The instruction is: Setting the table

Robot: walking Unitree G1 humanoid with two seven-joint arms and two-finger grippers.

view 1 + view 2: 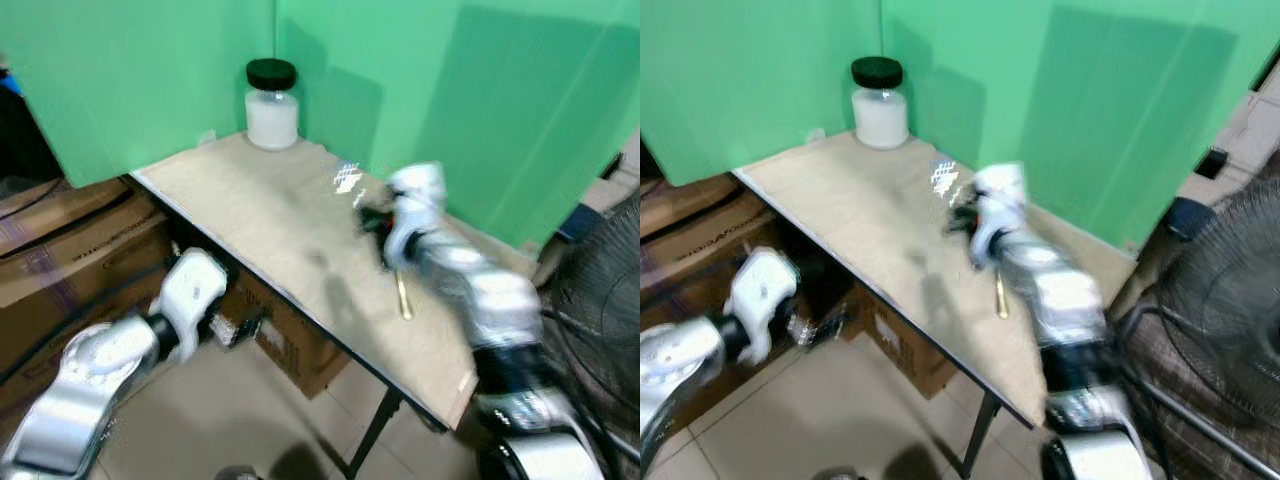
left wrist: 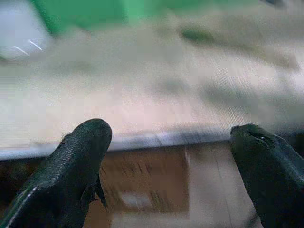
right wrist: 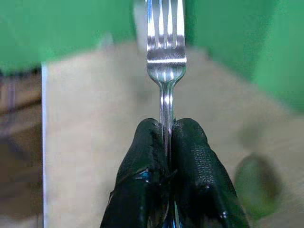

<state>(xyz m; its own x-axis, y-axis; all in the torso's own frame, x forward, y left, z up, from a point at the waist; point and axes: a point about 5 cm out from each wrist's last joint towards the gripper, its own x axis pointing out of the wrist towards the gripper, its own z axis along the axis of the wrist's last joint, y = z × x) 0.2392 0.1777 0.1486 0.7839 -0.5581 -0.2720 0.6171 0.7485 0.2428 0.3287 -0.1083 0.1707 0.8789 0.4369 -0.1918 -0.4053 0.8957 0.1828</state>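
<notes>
Steel fork (image 3: pixel 165 52) pinched by its handle between the closed fingers of the right gripper (image 3: pixel 166 156), tines out, held over the table (image 1: pixel 270 215) toward its right edge. Left gripper (image 2: pixel 171 156) spread open, empty, just off the front edge. White jar (image 1: pixel 272 104) at the back corner. Risk: thin handle may twist or slip in the pinch, or the fork lands too near the edge and falls.

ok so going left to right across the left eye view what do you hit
boxes → left claw → jar → fork → right claw → fan
</notes>
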